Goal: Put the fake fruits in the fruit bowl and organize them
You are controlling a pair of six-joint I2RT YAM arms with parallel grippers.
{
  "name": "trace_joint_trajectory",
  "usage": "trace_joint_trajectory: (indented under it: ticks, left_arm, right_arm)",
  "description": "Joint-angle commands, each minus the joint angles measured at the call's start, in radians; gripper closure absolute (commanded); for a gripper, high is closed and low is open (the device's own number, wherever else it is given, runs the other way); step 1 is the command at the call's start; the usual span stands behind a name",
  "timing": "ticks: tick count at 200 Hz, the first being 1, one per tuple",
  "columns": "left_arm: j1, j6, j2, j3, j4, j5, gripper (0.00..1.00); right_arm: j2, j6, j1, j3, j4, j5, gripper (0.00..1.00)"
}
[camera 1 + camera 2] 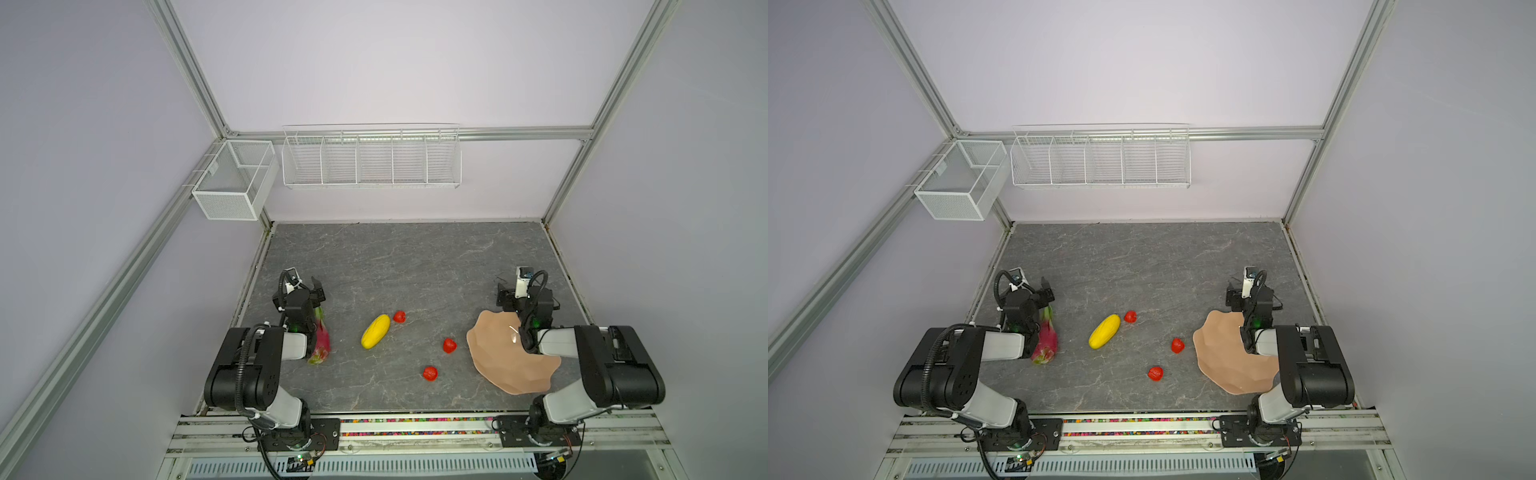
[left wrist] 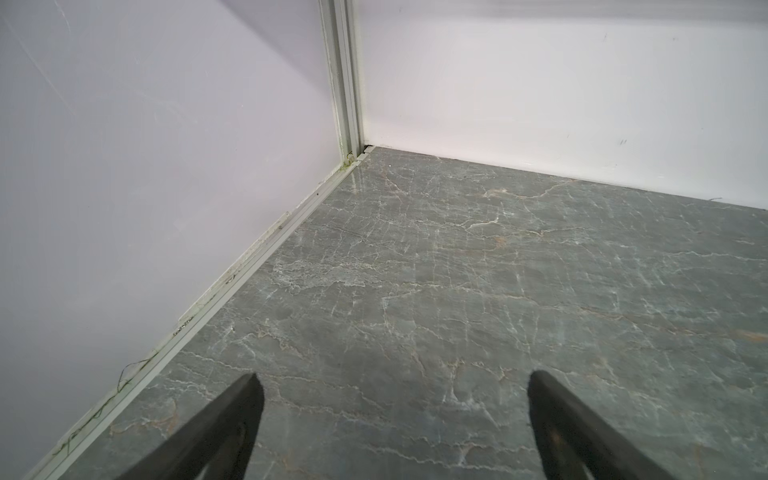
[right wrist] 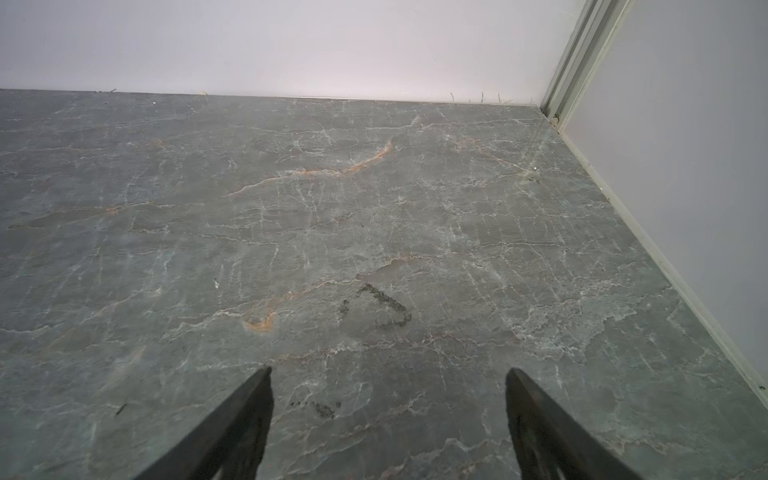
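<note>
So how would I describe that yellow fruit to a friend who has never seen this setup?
Start at the grey stone-look tabletop and look near its middle. There the yellow fruit lies slanted, with a small red berry just off its far end. It is the only yellow thing on the surface, oblong and far longer than any red berry.

Magenta dragon fruit (image 1: pixel 321 343) lies just behind left gripper (image 2: pixel 395 380). Yellow fruit (image 1: pixel 375 331) and three red berries (image 1: pixel 399 316) (image 1: pixel 449 345) (image 1: pixel 430 373) lie apart between the grippers. Peach scalloped bowl (image 1: pixel 498 368) sits behind right gripper (image 3: pixel 388 374).
</note>
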Motion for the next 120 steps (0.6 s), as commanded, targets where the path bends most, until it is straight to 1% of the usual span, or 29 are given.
trace_joint_trajectory:
  ticks: [1, 107, 114, 120]
  left_arm:
    - [0.002, 0.007, 0.005, 0.014, 0.006, 0.007, 0.01]
    - [0.003, 0.003, 0.004, 0.005, 0.023, -0.002, 0.01]
    - [0.002, 0.004, -0.001, -0.006, 0.043, -0.005, 0.01]
    - [0.003, 0.004, -0.017, -0.013, 0.045, -0.002, 0.01]
  right_arm:
    - [-0.003, -0.020, 0.001, 0.004, 0.015, 0.008, 0.12]
    - [-0.005, -0.018, -0.001, 0.001, 0.017, 0.003, 0.11]
    - [-0.006, -0.017, 0.000, -0.001, 0.021, 0.009, 0.12]
    - [-0.016, -0.005, 0.000, -0.009, 0.034, 0.043, 0.12]
